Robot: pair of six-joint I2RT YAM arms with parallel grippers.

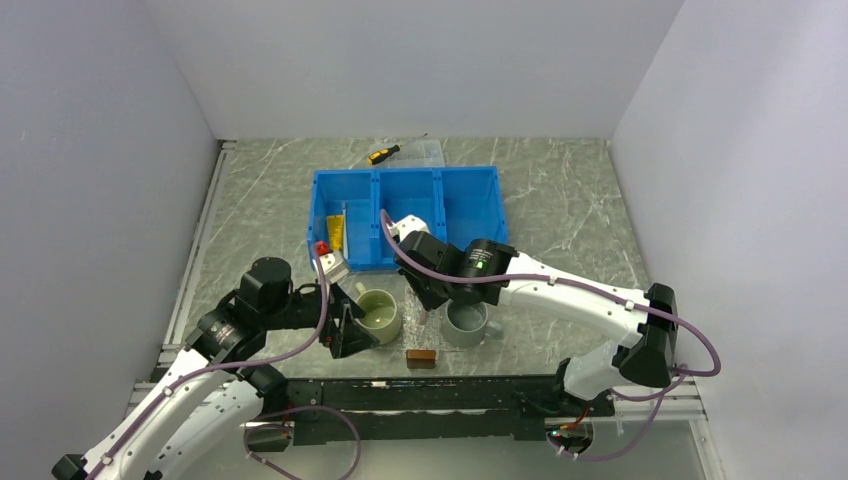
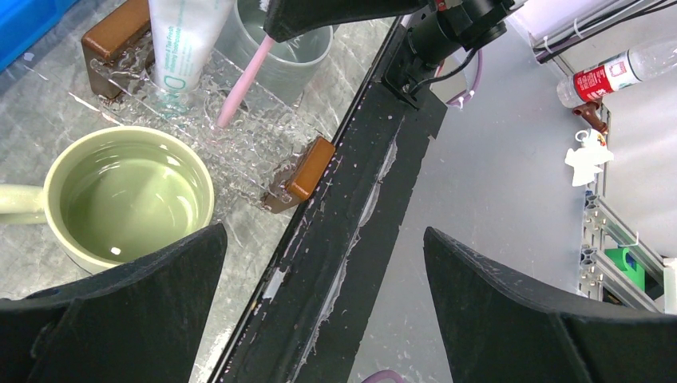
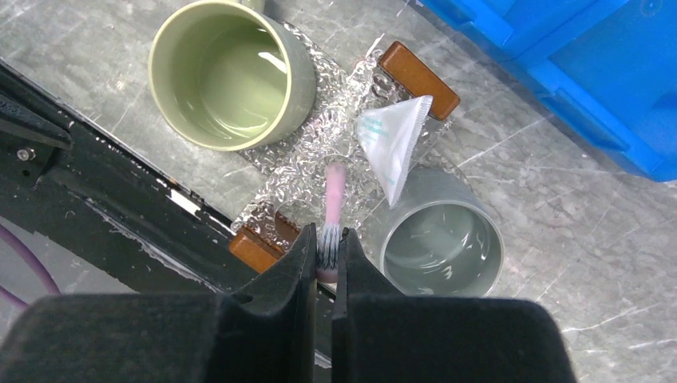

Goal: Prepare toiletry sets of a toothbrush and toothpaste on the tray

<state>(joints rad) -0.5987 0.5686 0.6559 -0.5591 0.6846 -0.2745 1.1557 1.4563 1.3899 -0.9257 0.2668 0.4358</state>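
The clear tray with brown block handles lies between two mugs. The white toothpaste lies on the tray, its wide end near the grey mug's rim. My right gripper is shut on the bristle head of the pink toothbrush, which slants down with its far end on the tray. The left wrist view shows the same toothbrush and toothpaste on the tray. My left gripper is open and holds nothing, hovering over the table's near edge beside the green mug.
A green mug stands left of the tray and a grey mug right of it. Behind them is the blue bin with a yellow tube. A screwdriver lies at the back. A black rail borders the near edge.
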